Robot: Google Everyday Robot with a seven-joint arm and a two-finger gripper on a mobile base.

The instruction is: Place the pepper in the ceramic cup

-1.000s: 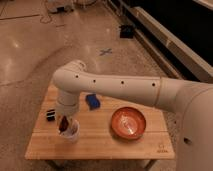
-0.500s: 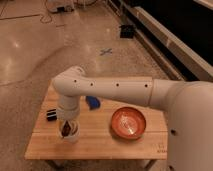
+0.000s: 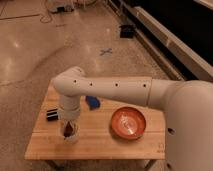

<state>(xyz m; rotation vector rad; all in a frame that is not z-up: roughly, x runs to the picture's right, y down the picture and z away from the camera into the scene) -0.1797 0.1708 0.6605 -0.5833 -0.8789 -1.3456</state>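
Observation:
The white ceramic cup point(image 3: 71, 137) stands on the left part of the wooden table point(image 3: 100, 145). The dark-red pepper point(image 3: 68, 129) sits at the cup's mouth, right under my gripper point(image 3: 69, 125). The gripper points straight down over the cup, at the end of the white arm that reaches in from the right. The arm's wrist hides most of the gripper and the cup's far rim.
A wide orange-red bowl point(image 3: 128, 123) sits on the right half of the table. A blue block point(image 3: 93, 102) lies behind the arm near the back edge. A small black object point(image 3: 52, 115) lies at the left edge. A dark bench runs along the far right.
The arm has swung a little and lowered the gripper closer to the cup's mouth. The pepper stays at the cup. Bowl, block and black object have not moved.

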